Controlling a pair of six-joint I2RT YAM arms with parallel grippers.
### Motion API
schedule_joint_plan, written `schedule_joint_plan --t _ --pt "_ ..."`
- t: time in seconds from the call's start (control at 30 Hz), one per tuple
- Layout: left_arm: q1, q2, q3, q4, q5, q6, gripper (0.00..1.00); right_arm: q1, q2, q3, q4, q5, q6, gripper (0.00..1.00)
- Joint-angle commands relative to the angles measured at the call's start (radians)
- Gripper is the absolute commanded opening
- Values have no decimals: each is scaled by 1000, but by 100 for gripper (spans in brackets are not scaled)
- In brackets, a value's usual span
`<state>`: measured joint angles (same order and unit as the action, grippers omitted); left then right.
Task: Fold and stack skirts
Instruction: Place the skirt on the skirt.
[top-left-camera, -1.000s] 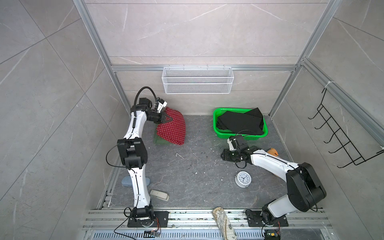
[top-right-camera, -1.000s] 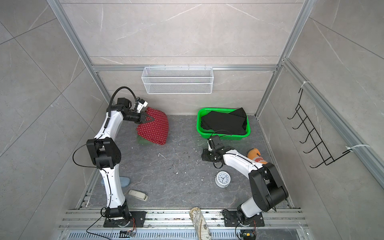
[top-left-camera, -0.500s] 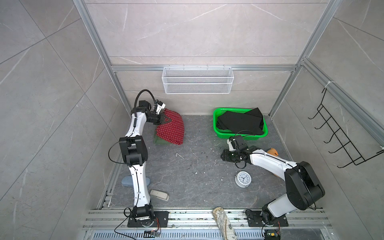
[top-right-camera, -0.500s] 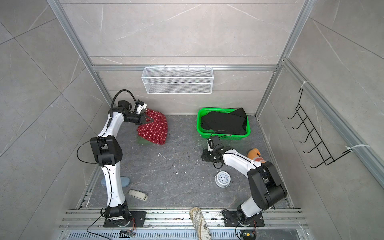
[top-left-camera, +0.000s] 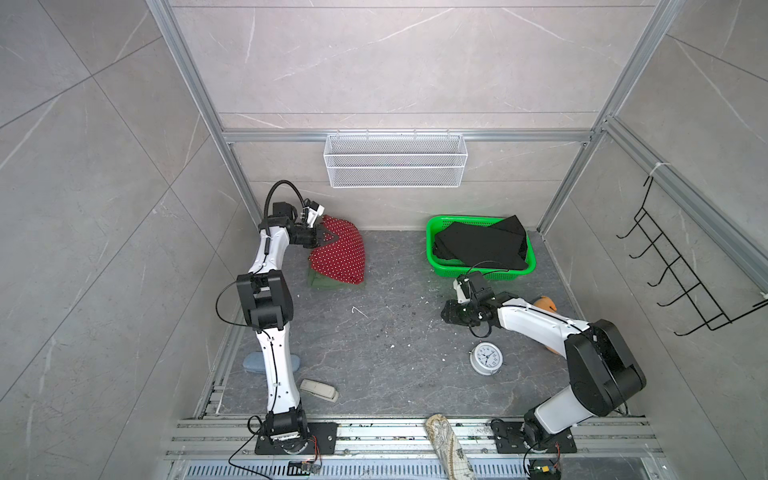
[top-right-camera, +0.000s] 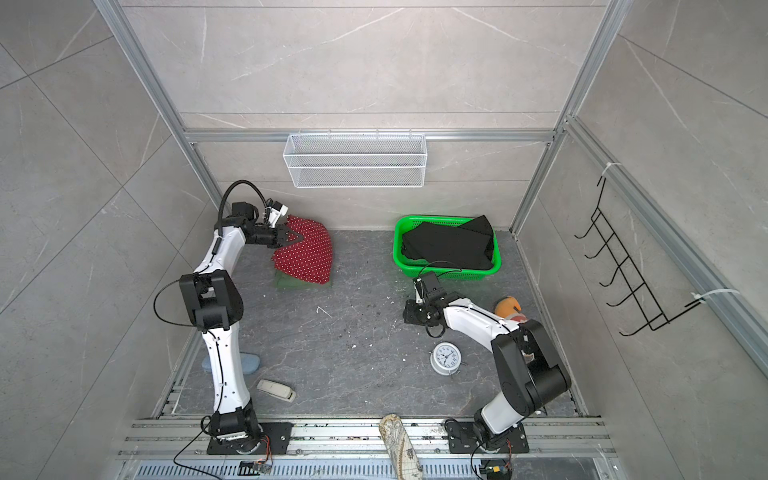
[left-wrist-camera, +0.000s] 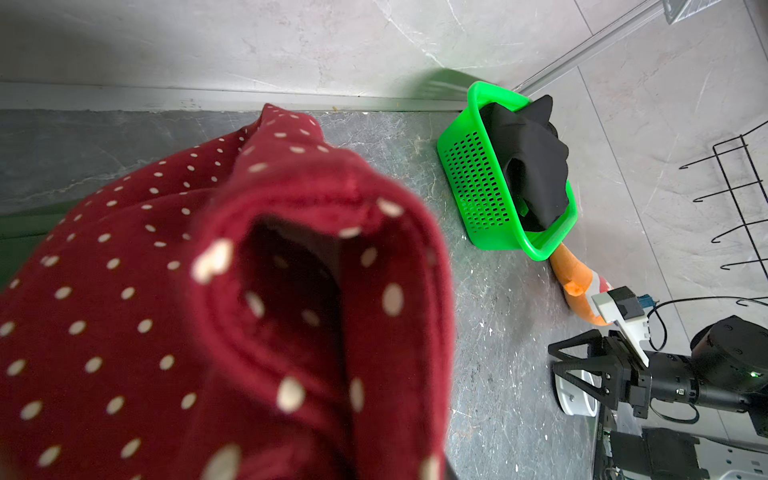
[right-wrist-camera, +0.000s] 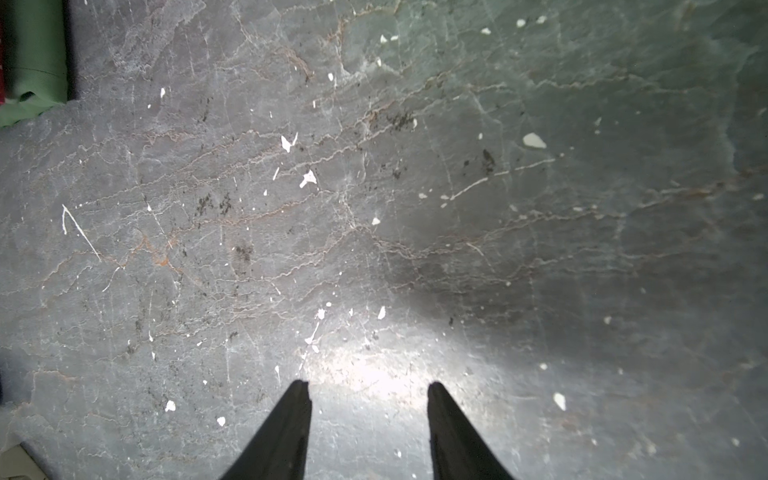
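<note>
The red skirt with white dots (top-left-camera: 343, 257) (top-right-camera: 309, 259) lies on the folded olive green skirt (top-left-camera: 328, 283) (top-right-camera: 293, 283) at the back left of the floor. My left gripper (top-left-camera: 328, 237) (top-right-camera: 297, 239) is shut on the red skirt's back left edge, which is raised. In the left wrist view the red cloth (left-wrist-camera: 208, 311) covers the jaws. The black skirt (top-left-camera: 482, 245) (top-right-camera: 451, 245) (left-wrist-camera: 532, 166) lies in the green basket (top-left-camera: 482, 272) (top-right-camera: 446, 274) (left-wrist-camera: 469, 178). My right gripper (top-left-camera: 446, 311) (top-right-camera: 409, 311) (right-wrist-camera: 368, 388) stands open over bare floor, holding nothing.
A white alarm clock (top-left-camera: 486, 358) lies near the right arm, and an orange plush fish (top-left-camera: 544, 303) behind it. A beige patterned roll (top-left-camera: 446, 449) rests on the front rail. A white object (top-left-camera: 319, 390) and a blue one (top-left-camera: 253, 362) lie by the left arm. A wire basket (top-left-camera: 395, 160) hangs on the back wall.
The left arm has shifted slightly, drawing the held edge of the red skirt a little to the left. The right arm has shifted slightly at the elbow.
</note>
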<state>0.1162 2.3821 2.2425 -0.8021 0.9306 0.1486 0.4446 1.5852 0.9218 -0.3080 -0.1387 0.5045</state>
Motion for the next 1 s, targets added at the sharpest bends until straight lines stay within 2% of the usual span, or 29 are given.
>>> schedule_joint_plan --t 0.0,0.4,0.53,0.57,0.73,0.8,0.87,0.97 --pt "15 26 28 25 63 -17 0 -1 21 4 9 -6 14 49" --pt "27 106 33 -10 39 11 0 0 35 12 6 -7 15 49" --pt "27 118 38 -20 -4 12 0 -1 34 14 4 -9 15 49" --pt "27 121 37 -20 -12 11 7 -1 34 15 3 -8 15 49" --pt "27 136 36 -23 -50 0 22 -1 34 12 3 -9 14 49" --pt "27 140 35 -19 -76 -9 35 -1 33 11 3 -8 15 49" --pt "27 142 35 -16 -93 -15 42 -1 32 11 4 -8 15 49" --pt "27 137 28 5 -115 -44 57 0 31 10 4 -8 15 49"
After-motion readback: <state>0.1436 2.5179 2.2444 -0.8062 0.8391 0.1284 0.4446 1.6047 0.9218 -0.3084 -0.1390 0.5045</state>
